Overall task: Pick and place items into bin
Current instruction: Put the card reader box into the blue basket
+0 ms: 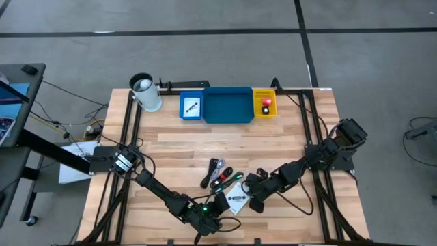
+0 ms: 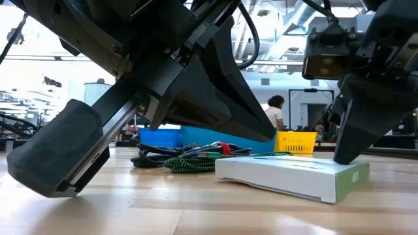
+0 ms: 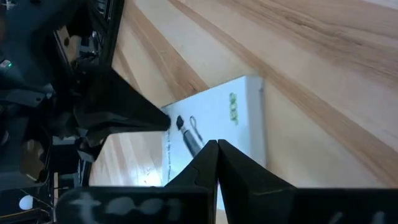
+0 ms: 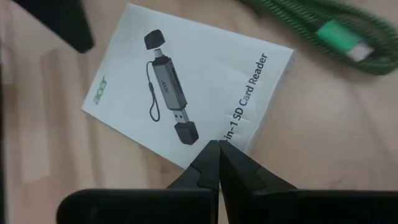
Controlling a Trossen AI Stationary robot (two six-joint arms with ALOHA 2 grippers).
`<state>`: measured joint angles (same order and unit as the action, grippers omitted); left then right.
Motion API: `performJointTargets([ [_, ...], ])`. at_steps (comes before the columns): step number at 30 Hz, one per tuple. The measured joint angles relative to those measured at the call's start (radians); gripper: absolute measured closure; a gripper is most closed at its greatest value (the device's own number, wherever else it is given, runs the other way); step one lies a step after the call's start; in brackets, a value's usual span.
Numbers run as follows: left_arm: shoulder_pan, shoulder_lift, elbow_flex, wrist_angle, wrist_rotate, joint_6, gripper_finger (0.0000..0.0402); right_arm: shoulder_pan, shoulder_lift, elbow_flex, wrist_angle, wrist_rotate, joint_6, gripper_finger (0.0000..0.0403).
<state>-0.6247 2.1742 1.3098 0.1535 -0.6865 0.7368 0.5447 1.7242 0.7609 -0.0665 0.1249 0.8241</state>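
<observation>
A white flat packet (image 1: 237, 199) printed with a card reader lies flat on the table near its near edge, and shows in the low view (image 2: 294, 175) and both wrist views (image 3: 239, 118) (image 4: 186, 81). My right gripper (image 1: 255, 199) (image 4: 217, 144) is shut at the packet's right end. My left gripper (image 1: 220, 206) (image 3: 216, 144) is shut over the packet's left part. Black, red and green cables (image 1: 220, 174) lie in a heap just beyond the packet. The trays stand at the far edge: small blue (image 1: 191, 107), wide blue (image 1: 227, 106), yellow (image 1: 265, 104). My right gripper sets its shut fingertips (image 2: 349, 147) on the packet's top face near its right edge (image 2: 343, 168), slanting down from the table's right. The packet lies flat on the wood. My left gripper's shut tips (image 2: 264, 130) stand just above the packet; I cannot tell whether they touch it.
A white-and-black cup (image 1: 145, 92) stands left of the trays. The small blue tray holds a white packet; the yellow tray holds a red block (image 1: 266, 102) and a black piece. Bare wood (image 1: 225, 143) lies between cables and trays. A person (image 2: 275, 111) is in the room beyond.
</observation>
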Motion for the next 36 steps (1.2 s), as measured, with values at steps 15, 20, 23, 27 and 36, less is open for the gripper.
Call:
performJointTargets([
  [15, 0.0, 0.0, 0.0, 0.002, 0.0, 0.0, 0.0402, 0.043, -0.018, -0.002, 0.118, 0.073, 0.009, 0.0403],
  [20, 0.0, 0.0, 0.0, 0.002, -0.001, 0.0, 0.0402, 0.041, -0.018, -0.002, 0.112, 0.08, -0.01, 0.0403],
  [23, 0.0, 0.0, 0.0, 0.002, -0.001, 0.0, 0.0402, 0.036, -0.018, -0.001, 0.07, 0.082, -0.011, 0.0403],
  [27, 0.0, 0.0, 0.0, 0.002, -0.001, 0.0, 0.0402, 0.036, -0.016, 0.003, 0.043, 0.087, -0.012, 0.0403],
  [36, 0.001, 0.0, 0.0, 0.002, -0.001, 0.0, 0.0402, 0.037, -0.018, 0.006, -0.005, 0.09, -0.02, 0.0403],
])
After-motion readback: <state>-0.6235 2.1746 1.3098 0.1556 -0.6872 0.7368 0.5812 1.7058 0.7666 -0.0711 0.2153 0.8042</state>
